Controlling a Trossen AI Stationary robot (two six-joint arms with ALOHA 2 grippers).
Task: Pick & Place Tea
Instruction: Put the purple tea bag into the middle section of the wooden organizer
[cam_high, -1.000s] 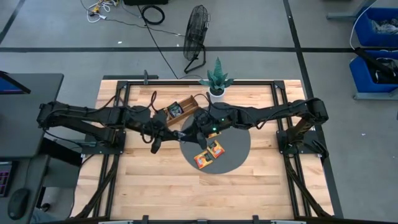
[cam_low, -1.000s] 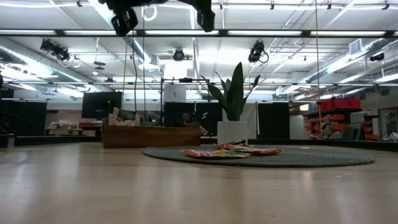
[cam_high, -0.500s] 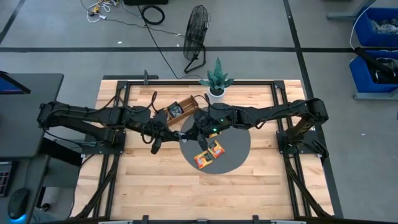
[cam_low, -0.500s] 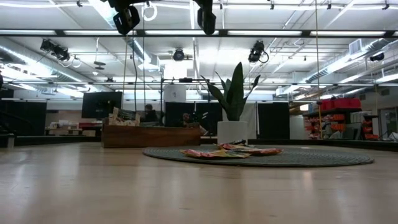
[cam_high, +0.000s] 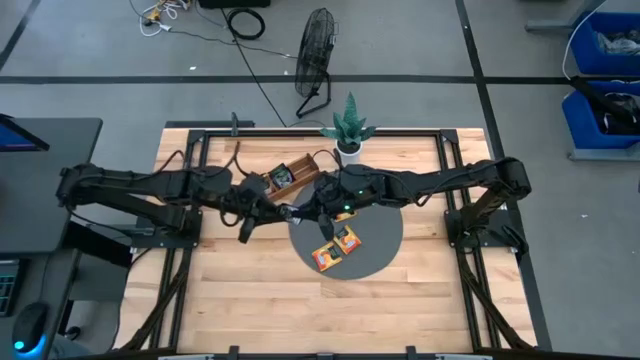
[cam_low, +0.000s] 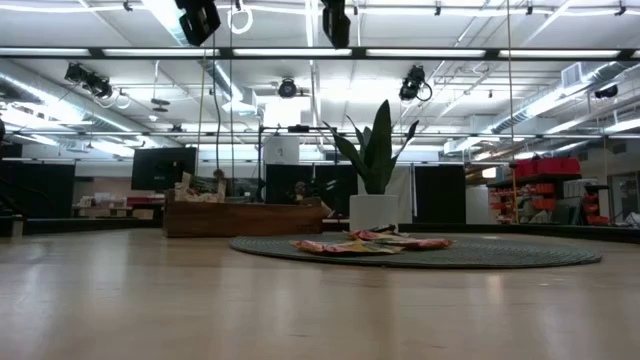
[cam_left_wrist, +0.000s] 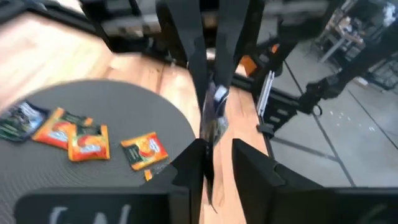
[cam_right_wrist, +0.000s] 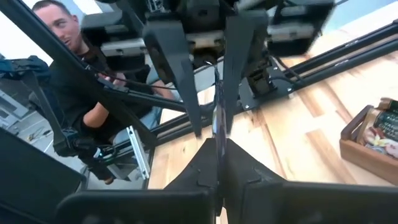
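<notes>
- Right gripper (cam_high: 296, 212): above the mat's (cam_high: 385, 250) ten-o'clock edge, jaws closed on a tea sachet (cam_right_wrist: 217, 112) held edge-on.
- Left gripper (cam_high: 272, 207): facing it, jaws parted around the same sachet.
- Other tea sachets (cam_high: 336, 247): flat on the mat.
- Wooden tray (cam_high: 287, 175): at the mat's eleven o'clock.

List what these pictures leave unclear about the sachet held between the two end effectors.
- Small flat tea sachet: edge-on in the right wrist view and blurred in the left wrist view, so its colour and print are unreadable.
- High view: too small where the left end effector and right end effector meet.
- Low view: the top edge cuts off the handover.
- Brown wooden tray: its contents are cut by the picture edge.
</notes>
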